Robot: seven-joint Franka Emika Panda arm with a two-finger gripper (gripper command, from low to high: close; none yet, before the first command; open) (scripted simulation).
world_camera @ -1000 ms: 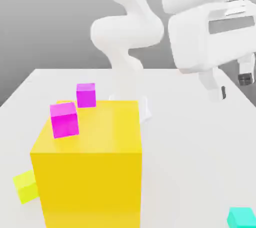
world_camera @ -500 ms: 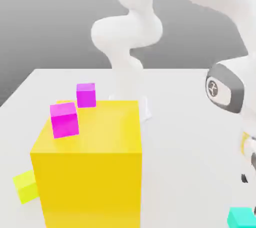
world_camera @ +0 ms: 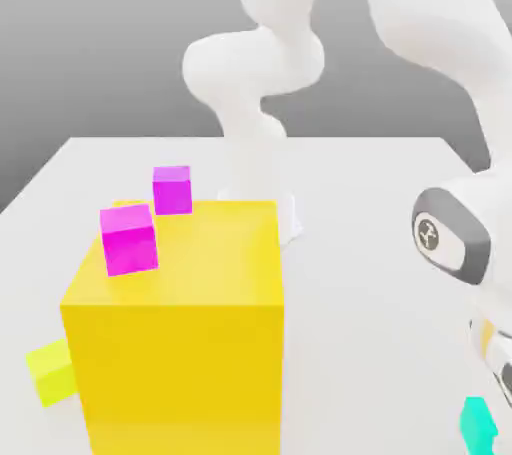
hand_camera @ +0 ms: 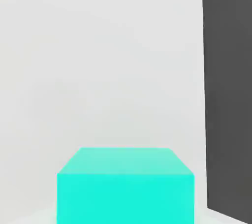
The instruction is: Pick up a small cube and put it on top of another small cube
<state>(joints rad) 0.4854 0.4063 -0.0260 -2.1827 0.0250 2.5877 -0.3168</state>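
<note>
Emblem (world_camera: 429,234) marks the white arm's (world_camera: 430,3) dark-ringed joint (world_camera: 452,234).

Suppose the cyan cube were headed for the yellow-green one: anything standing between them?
Yes. In the exterior view, the big yellow block stands between the cyan cube and the yellow-green cube; a low, straight carry would probably meet it.

Two cubes (world_camera: 129,240) atop the big block (world_camera: 180,343).
</note>
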